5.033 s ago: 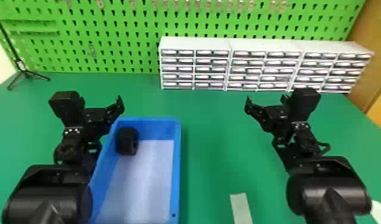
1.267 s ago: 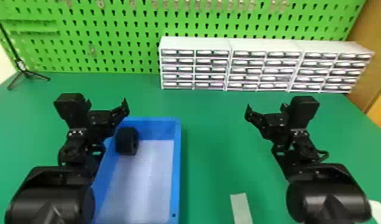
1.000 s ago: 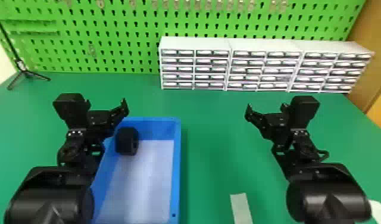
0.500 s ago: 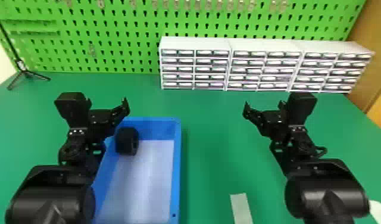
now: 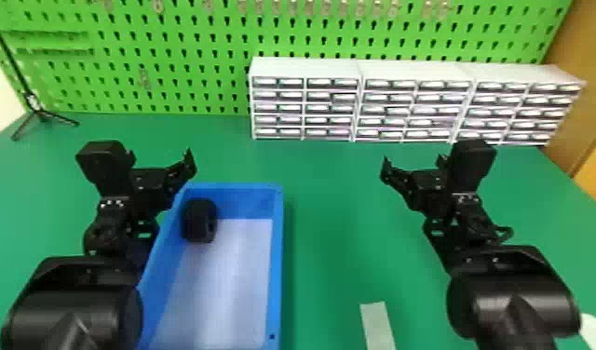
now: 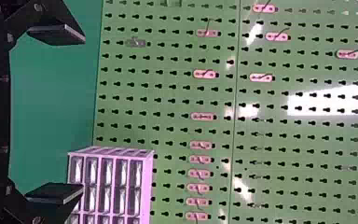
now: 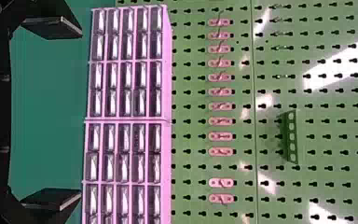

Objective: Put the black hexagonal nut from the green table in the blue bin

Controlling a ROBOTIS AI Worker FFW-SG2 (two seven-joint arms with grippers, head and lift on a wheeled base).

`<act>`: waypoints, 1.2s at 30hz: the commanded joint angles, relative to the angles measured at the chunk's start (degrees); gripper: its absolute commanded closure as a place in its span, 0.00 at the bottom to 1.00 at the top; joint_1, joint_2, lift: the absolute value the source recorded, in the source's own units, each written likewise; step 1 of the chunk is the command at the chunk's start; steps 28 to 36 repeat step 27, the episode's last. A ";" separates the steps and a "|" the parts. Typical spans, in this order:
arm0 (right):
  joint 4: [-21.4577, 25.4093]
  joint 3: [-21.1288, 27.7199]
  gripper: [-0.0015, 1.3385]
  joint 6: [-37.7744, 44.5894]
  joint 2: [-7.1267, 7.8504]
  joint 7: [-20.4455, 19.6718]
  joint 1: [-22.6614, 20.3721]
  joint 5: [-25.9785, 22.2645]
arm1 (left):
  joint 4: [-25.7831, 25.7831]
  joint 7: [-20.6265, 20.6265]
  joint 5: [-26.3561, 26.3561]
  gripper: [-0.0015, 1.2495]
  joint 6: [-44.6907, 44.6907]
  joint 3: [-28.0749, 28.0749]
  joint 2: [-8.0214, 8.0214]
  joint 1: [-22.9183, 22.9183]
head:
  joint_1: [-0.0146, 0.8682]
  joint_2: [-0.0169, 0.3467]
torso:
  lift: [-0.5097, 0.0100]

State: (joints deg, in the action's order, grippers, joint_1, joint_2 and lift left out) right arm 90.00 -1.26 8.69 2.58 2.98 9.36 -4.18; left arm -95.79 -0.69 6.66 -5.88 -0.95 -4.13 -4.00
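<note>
— What do you have on the green bench (image 5: 332, 223)?
— Your blue bin (image 5: 275, 260), rectangular, smooth-walled, with flat pale bottom.
— And your black hexagonal nut (image 5: 199, 221)?
— Thick, matte, its hole facing sideways, it sits in the bin's far left corner. Your left claw (image 5: 161, 156) and right claw (image 5: 413, 162) both are wide.

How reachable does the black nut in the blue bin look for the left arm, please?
Probably yes: its open pincer is near the bin, whose top is uncovered, though the wall beside the nut may crowd it.
</note>
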 commanded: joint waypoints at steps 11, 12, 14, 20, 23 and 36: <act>0.00 0.12 0.08 0.01 -0.20 0.00 0.13 0.14 | -0.28 0.25 -0.25 0.13 -0.01 -0.02 0.00 -0.66 | 0.79 0.12 | 0.80; 0.00 0.12 0.08 0.01 -0.20 0.00 0.13 0.14 | -0.28 0.25 -0.25 0.13 -0.01 -0.02 0.00 -0.66 | 0.79 0.12 | 0.80; 0.00 0.03 0.08 0.01 -0.20 0.00 0.31 0.14 | -0.28 0.25 -0.34 0.13 -0.01 -0.02 0.00 -0.66 | 0.79 0.12 | 0.80; 0.00 0.03 0.08 0.01 -0.20 0.00 0.22 0.14 | -0.28 0.25 -0.34 0.13 -0.01 0.16 0.00 -0.40 | 0.79 0.12 | 0.80; 0.00 0.03 0.08 0.01 -0.20 0.00 0.22 0.14 | -0.28 0.25 -0.34 0.13 -0.01 -0.02 0.00 -0.31 | 0.79 0.12 | 0.80; 0.00 0.03 0.08 0.01 -0.12 0.00 0.22 0.14 | -0.28 0.25 -0.34 0.13 -0.01 -0.02 0.00 -0.31 | 0.79 0.12 | 0.80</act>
